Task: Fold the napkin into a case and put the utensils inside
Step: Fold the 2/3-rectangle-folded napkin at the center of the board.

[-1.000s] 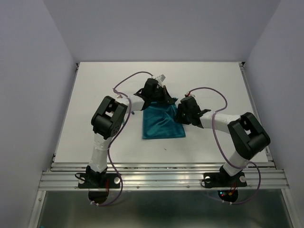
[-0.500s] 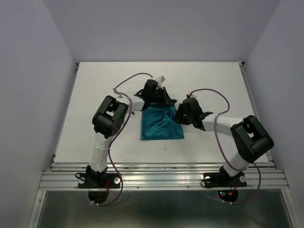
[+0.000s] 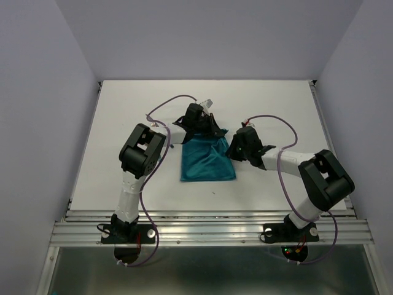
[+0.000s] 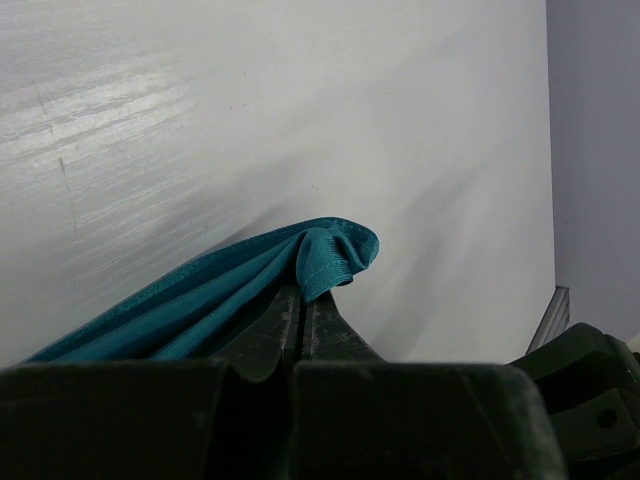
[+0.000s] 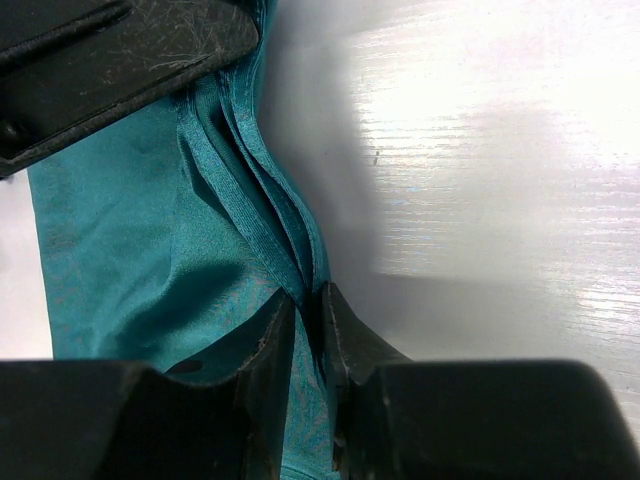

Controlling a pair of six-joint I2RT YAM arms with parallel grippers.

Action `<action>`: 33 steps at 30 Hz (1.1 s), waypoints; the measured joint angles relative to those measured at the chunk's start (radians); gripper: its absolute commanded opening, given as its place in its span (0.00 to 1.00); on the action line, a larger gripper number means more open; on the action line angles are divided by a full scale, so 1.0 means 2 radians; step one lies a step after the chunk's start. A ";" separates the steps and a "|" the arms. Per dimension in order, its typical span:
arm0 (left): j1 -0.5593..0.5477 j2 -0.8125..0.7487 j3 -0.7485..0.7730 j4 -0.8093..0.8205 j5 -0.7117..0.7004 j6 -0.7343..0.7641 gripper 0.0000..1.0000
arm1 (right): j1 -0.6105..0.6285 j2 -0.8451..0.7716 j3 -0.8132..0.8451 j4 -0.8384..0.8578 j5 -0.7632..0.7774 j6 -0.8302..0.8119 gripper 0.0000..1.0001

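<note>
A: Left hand (image 3: 214,129) first. Spread or pressed together?

B: Pressed together, pinching a bunched fold of the napkin (image 3: 207,163) at its far-right corner. In the wrist view, hem curled over the fingertips (image 4: 285,318).

A: And the napkin itself?

B: Mid-surface (image 3: 135,110), between the two arms. Folded to a broad panel, a touch wider at the near edge. Mostly flat, gathered only at the far-right corner and along the right edge.

A: Right hand (image 3: 236,147)?

B: At the right edge, partway down from the far-right corner. Fingers (image 5: 268,335) drawn in close on the stacked hems, with several layers running between them. Reads as a pinch, though a sliver of gap shows.

A: So which way from hands to cloth?

B: Toward the left from both. Left hand at the corner, right hand nearer. Held edge running front to back, panel hanging off it toward the left.

A: Next move, then?

B: Probably hinges on that edge: carried as one line, both hands level. Could be a fold toward the near side or a sideways narrowing — cannot tell which.

A: Utensils?

B: Partly seen beside the left arm, left of the napkin.
</note>
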 measured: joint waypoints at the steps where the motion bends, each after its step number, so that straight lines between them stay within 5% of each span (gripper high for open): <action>1: 0.000 0.000 0.000 0.000 0.000 0.000 0.00 | 0.000 0.000 0.000 -0.001 0.000 0.000 0.36; 3: 0.000 0.000 0.000 0.000 0.001 0.000 0.00 | 0.000 0.000 0.002 -0.002 0.000 -0.004 0.43; 14: 0.002 0.000 0.000 0.001 0.005 0.000 0.00 | 0.003 0.041 0.039 -0.004 0.018 -0.028 0.48; 30: 0.002 0.000 -0.004 0.005 0.006 0.001 0.00 | 0.013 0.059 0.063 -0.023 0.044 -0.043 0.01; 33: 0.002 0.000 -0.009 0.012 0.006 0.001 0.00 | 0.027 0.064 0.084 -0.053 0.073 -0.044 0.01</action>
